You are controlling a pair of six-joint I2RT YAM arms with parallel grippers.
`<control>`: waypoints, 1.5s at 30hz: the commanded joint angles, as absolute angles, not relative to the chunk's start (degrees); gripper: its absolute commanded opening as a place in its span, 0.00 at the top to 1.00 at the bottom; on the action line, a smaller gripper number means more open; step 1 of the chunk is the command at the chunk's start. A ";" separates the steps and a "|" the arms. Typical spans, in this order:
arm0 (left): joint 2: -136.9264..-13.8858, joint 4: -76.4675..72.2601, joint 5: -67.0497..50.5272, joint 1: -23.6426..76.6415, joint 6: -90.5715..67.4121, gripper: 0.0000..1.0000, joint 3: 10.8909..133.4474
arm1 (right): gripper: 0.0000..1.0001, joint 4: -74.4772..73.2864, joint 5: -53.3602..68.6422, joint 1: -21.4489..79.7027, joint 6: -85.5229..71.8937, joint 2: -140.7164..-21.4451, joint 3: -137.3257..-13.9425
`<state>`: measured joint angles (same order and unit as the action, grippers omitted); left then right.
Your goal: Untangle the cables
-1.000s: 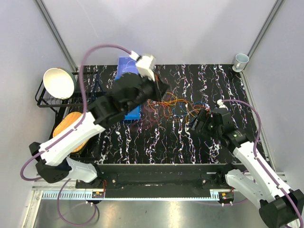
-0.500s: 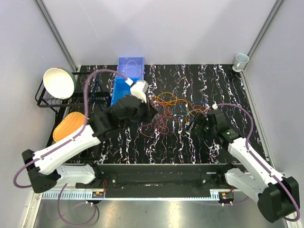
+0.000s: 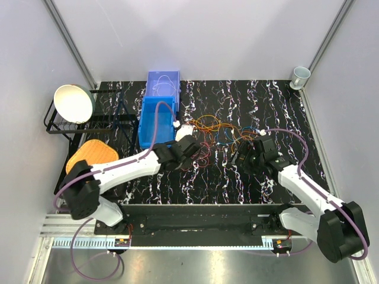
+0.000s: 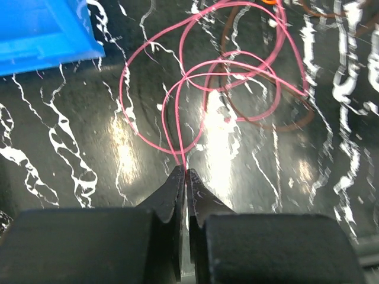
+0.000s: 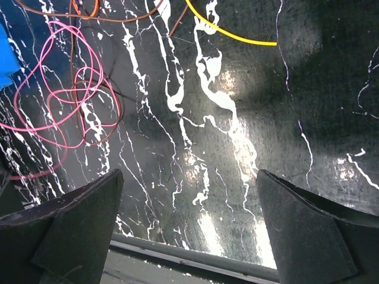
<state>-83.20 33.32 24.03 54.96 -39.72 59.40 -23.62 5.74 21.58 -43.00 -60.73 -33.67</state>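
The left arm (image 3: pixel 121 170) and right arm (image 3: pixel 308 190) have glossy white link shells between black joint housings, with black bases at either end of the black metal mounting bar (image 3: pixel 201 220). Beyond that bar, a thick purple hose (image 3: pixel 153 127) runs along each arm to a small white plug. The left gripper (image 4: pixel 186 173) has matte black fingers tapering to thin tips. The right gripper (image 5: pixel 186 177) has broad black wedges.

The counter (image 3: pixel 237 177) is glossy black with white stone-like veins and throws back bright glare. Beside the blue bin (image 3: pixel 155 121), which is smooth, slightly see-through plastic, the cables (image 3: pixel 213 131) look like thin, smooth plastic-coated wire. The left gripper (image 4: pixel 185 173) and right gripper (image 5: pixel 188 177) have matt black jaws, seemingly plastic. On the bin's other side, the rack (image 3: pixel 112 114) is thin black metal wire.
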 commanded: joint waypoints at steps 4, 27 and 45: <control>-91.57 32.08 27.70 50.37 -39.99 0.82 67.76 | 0.00 -19.86 5.98 21.53 -42.28 -62.58 -33.57; -104.93 35.69 24.70 49.92 -24.87 0.10 84.37 | 0.00 -17.67 4.48 21.53 -38.41 -72.24 -37.71; -113.03 26.11 25.85 47.73 -14.41 0.09 83.94 | 0.00 -16.88 4.48 21.53 -37.35 -74.27 -37.44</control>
